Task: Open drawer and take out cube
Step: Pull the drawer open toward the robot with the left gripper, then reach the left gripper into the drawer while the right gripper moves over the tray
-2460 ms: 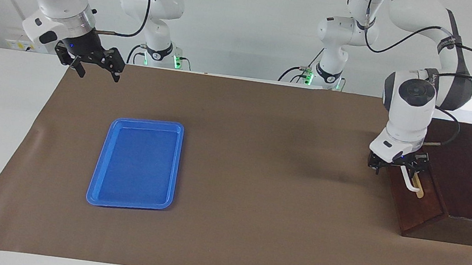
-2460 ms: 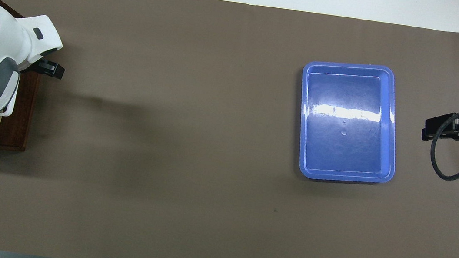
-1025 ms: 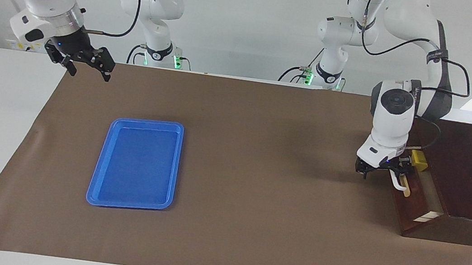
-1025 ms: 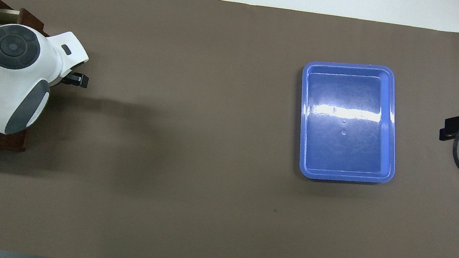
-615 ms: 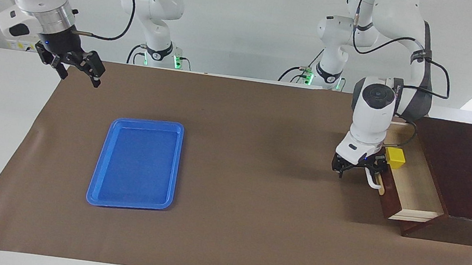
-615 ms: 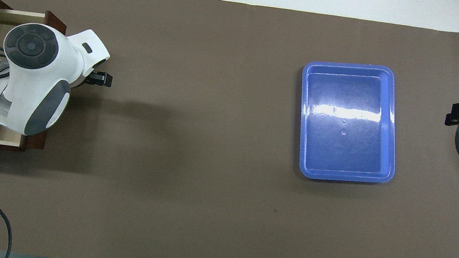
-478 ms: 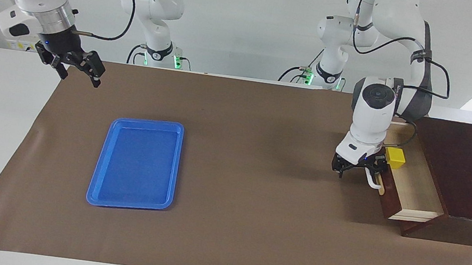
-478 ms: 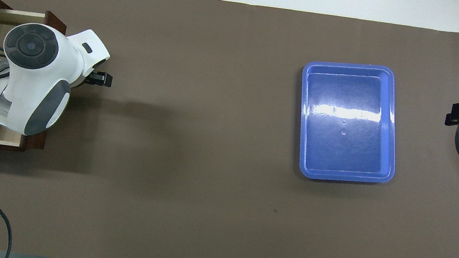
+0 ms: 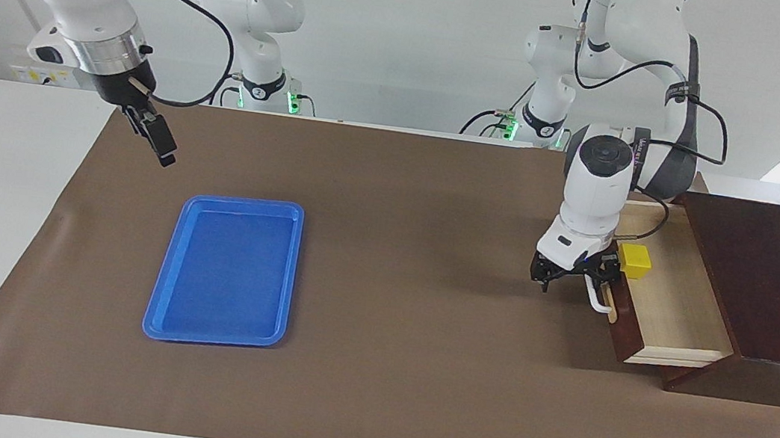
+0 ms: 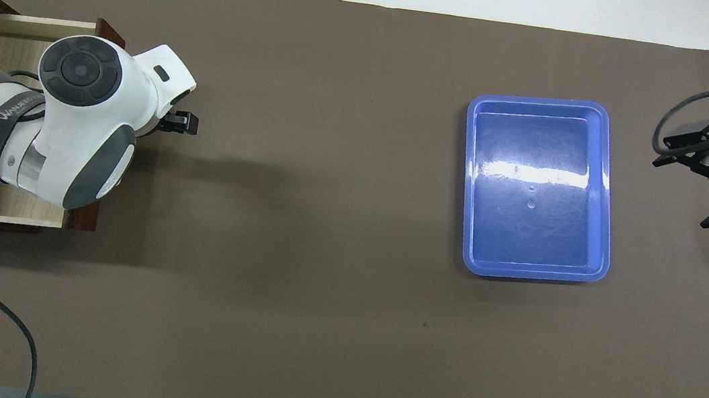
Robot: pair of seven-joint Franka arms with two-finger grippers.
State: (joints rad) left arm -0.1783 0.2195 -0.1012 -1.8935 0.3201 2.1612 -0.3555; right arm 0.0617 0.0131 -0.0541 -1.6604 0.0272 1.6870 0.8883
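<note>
The dark wooden drawer (image 9: 623, 327) stands pulled out of its cabinet at the left arm's end of the table, and its pale interior (image 9: 676, 306) shows. A small yellow cube (image 9: 635, 259) sits inside, close to the drawer front. My left gripper (image 9: 573, 279) hangs in front of the drawer, open, with one finger hooked at the white handle (image 9: 602, 300). In the overhead view the left arm covers the cube, and only the left gripper's tip (image 10: 182, 124) pokes out. My right gripper (image 9: 158, 138) hangs open over the mat's edge, holding nothing.
A blue tray (image 9: 160, 279) lies on the brown mat toward the right arm's end, also seen from overhead as the blue tray (image 10: 608, 203). The dark cabinet top (image 9: 768, 269) fills the corner at the left arm's end.
The left gripper has drawn the drawer farther out toward the table's middle, baring the cube. The right gripper has turned but stayed almost in place.
</note>
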